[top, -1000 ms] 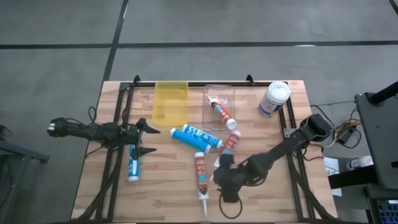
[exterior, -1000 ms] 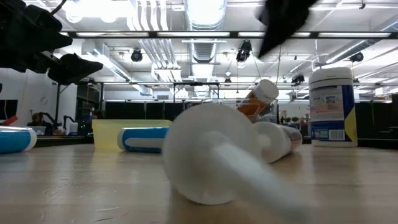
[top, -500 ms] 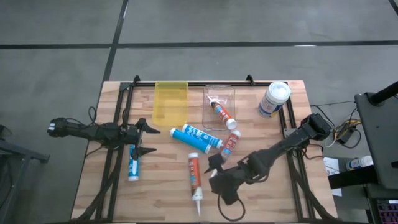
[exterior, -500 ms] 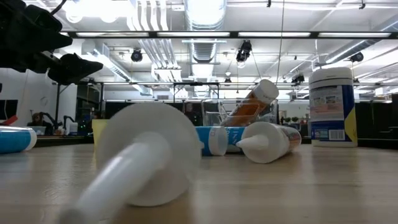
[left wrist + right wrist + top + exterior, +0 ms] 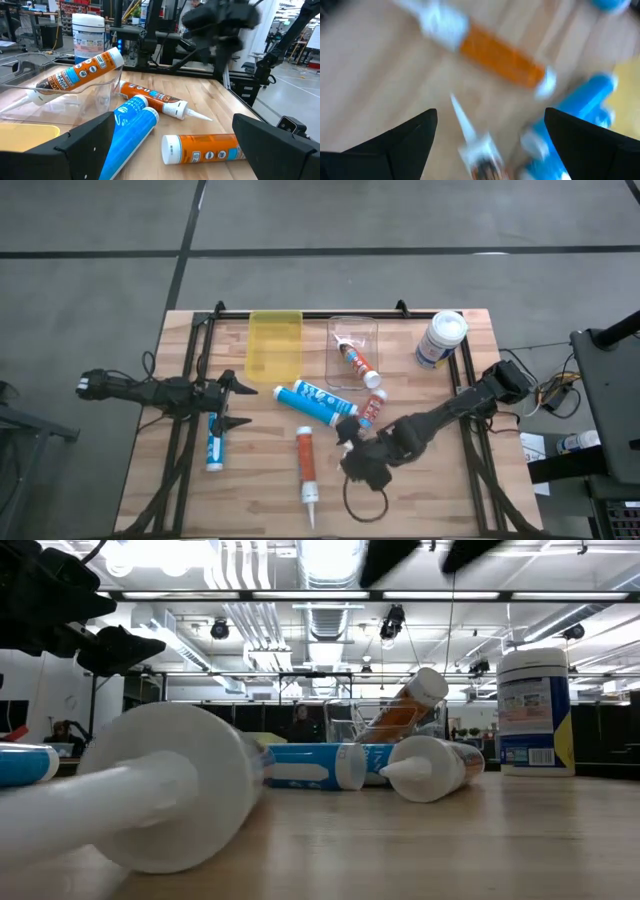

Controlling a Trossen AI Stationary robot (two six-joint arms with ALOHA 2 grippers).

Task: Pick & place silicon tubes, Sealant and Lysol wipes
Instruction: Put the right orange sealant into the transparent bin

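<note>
Wooden slats form the table [image 5: 260, 480], which is set on a grey floor and framed by black rails. Near the far right corner the Lysol wipes [image 5: 441, 339] are stood upright, apart from everything else. A yellow tray [image 5: 274, 343] and a clear tray [image 5: 353, 350] are placed side by side along the far edge; an orange tube [image 5: 357, 362] is propped in the clear one. Two blue tubes are laid side by side at an angle at mid-table, with a small orange tube [image 5: 370, 409] just beside their ends. A further orange tube [image 5: 306, 475] is laid nearer the front edge, nozzle toward the front. A third blue tube [image 5: 213, 441] is laid on the left side.

The left gripper [image 5: 236, 403] is held over the left side, jaws spread wide and nothing between them. The right gripper [image 5: 345, 448] is poised above mid-table, near the small orange tube, its jaws likewise spread with nothing grasped.
</note>
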